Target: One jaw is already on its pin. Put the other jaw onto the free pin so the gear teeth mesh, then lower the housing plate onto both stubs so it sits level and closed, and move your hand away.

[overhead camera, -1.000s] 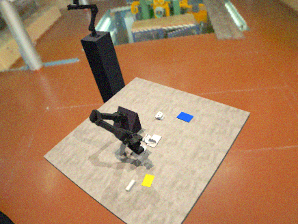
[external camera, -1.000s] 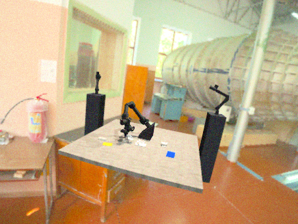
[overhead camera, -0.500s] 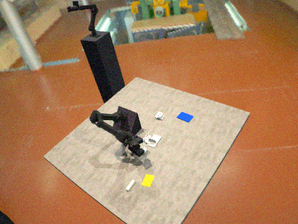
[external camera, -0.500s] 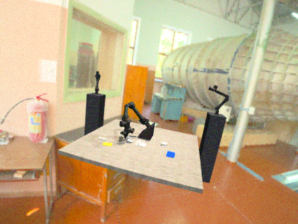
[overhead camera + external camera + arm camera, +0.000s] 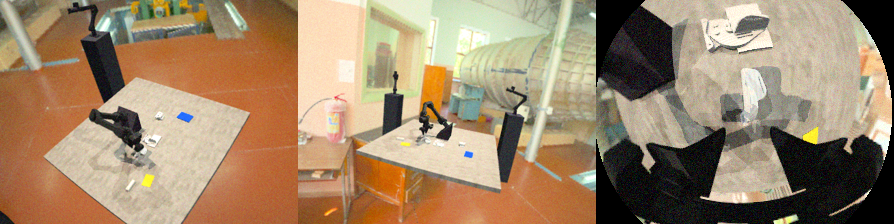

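My gripper [image 5: 424,132] [image 5: 748,129] is open, its fingertips apart with nothing between them. The loose white jaw [image 5: 143,151] [image 5: 427,140] [image 5: 755,88] is beyond the fingertips in the wrist view, over or on the table; its exact height is hard to tell. The white base plate [image 5: 157,138] [image 5: 439,145] [image 5: 762,44] lies beyond it, with the other jaw [image 5: 727,39] and a dark grey raised part on it. The pins and teeth are too small to make out. A small white part with dark spots [image 5: 159,115] [image 5: 462,144], seemingly the housing plate, lies apart from the base.
A yellow square [image 5: 148,180] [image 5: 405,144] [image 5: 812,136] and a white bar [image 5: 130,185] [image 5: 400,138] lie on the gripper side. A blue square [image 5: 185,117] [image 5: 468,154] lies past the small white part. My arm's black base [image 5: 130,117] [image 5: 445,132] stands near the base plate.
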